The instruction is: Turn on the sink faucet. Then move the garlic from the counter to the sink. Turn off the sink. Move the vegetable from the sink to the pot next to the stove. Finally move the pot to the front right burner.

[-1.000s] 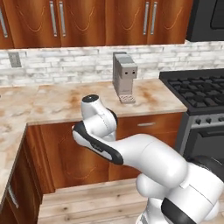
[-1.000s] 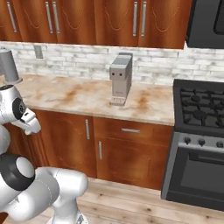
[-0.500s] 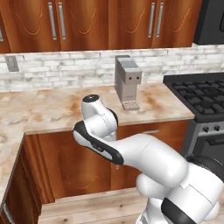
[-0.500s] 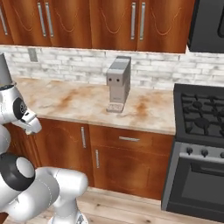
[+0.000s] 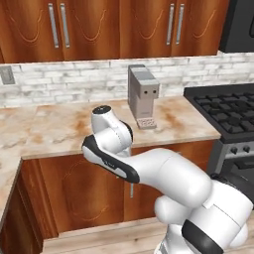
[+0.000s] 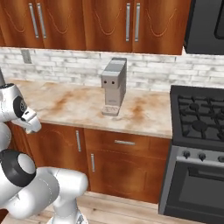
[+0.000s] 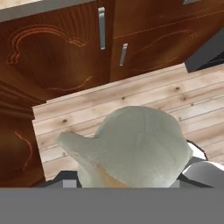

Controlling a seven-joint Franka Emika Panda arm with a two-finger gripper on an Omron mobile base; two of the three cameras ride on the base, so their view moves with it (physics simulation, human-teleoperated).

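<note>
From behind the arm, our two base cameras both face the counter [image 5: 54,129] and stove [image 6: 199,118]; our hand camera looks down, close, at the floor [image 7: 144,96].

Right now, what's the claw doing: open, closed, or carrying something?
Claw: closed on the garlic, which sits large between its fingertips in the hand view, above the wooden floor.
</note>
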